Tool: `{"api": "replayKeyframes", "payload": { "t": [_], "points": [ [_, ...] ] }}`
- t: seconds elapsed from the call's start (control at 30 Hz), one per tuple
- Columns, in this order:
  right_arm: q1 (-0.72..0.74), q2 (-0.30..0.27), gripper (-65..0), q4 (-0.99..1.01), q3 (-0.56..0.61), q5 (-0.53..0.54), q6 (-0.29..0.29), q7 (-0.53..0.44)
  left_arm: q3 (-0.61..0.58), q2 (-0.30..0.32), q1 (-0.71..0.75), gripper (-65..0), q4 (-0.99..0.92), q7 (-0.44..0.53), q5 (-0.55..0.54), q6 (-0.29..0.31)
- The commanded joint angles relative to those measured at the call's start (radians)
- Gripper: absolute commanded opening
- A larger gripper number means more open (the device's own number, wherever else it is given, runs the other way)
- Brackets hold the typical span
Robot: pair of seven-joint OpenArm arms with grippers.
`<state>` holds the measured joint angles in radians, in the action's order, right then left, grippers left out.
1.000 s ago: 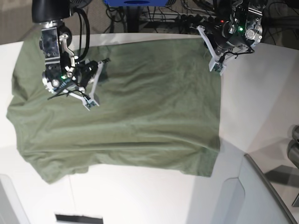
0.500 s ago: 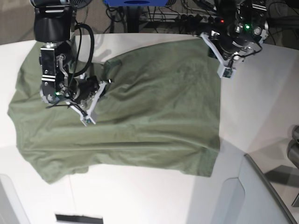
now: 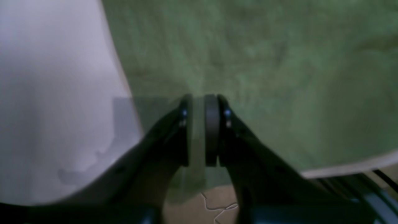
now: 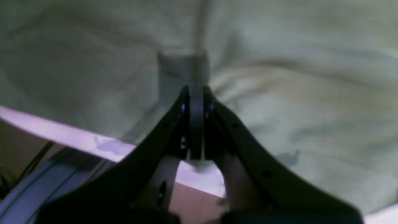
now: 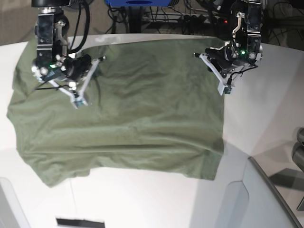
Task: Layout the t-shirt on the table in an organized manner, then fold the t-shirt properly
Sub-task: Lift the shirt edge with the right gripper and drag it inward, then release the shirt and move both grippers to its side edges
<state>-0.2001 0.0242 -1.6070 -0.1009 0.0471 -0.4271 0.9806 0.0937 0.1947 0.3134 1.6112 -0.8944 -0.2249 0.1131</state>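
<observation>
The olive-green t-shirt [image 5: 142,118] lies spread flat on the white table [image 5: 266,104], with its far edge along the table's far rim. My left gripper [image 5: 224,89] hangs over the shirt's far right part. In the left wrist view this gripper [image 3: 197,102] shows a narrow slit between its pads, nearly shut, with the t-shirt [image 3: 279,62] and bare table [image 3: 46,93] below it. My right gripper [image 5: 78,102] hovers over the shirt's far left part. In the right wrist view it [image 4: 196,90] is shut and empty above the t-shirt [image 4: 279,93].
A grey angled panel [image 5: 266,199] stands at the near right, and dark cylinders [image 5: 299,147] sit at the right edge. Cables and a blue object [image 5: 137,2] lie behind the table. A black strip [image 5: 80,222] marks the near edge. Floor [image 3: 202,205] shows past the rim.
The right gripper has hardly moved; the left gripper has come lower over the shirt. The shirt's far edge, drawn inward half a second ago, runs straight along the rim again.
</observation>
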Motion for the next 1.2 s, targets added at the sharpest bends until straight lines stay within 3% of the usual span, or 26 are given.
{"api": "replayKeyframes", "payload": {
  "t": [0.0,0.17,0.3,0.53,0.77,0.93,1.07,1.17],
  "points": [
    [-0.005,-0.007,-65.0,-0.02,-0.03,-0.003,0.001,-0.006,-0.016,0.016,0.003,-57.4,0.002,0.033,0.0,0.003],
    [-0.022,-0.039,-65.0,-0.017,-0.158,-0.003,0.001,-0.006,-0.05,0.061,-0.006,-57.4,-0.108,0.088,0.0,0.003],
    [-0.023,-0.085,-65.0,0.003,-0.165,-0.003,0.001,-0.006,-0.048,0.098,-0.007,-57.4,-0.153,0.148,0.0,0.003],
    [0.026,-0.165,-65.0,0.17,-0.19,-0.003,0.003,-0.024,-0.048,0.111,-0.026,-57.4,-0.133,0.148,-0.003,0.003],
    [-0.017,-0.166,-65.0,0.069,-0.285,-0.003,0.003,0.011,-0.048,0.111,0.02,-57.4,-0.045,0.145,-0.003,0.003],
    [-0.048,-0.139,-65.0,-0.105,-0.285,-0.003,0.003,0.083,-0.047,0.11,-0.016,-57.4,0.018,0.054,-0.009,0.003],
    [0.032,-0.177,-65.0,-0.075,-0.283,-0.003,0.001,0.083,-0.001,0.101,-0.082,-57.4,0.019,0.051,-0.009,0.003],
    [0.164,-0.24,-65.0,0.116,-0.282,-0.003,-0.003,0.047,0.019,0.078,-0.167,-57.4,-0.048,0.051,-0.001,0.003]
  ]
}}
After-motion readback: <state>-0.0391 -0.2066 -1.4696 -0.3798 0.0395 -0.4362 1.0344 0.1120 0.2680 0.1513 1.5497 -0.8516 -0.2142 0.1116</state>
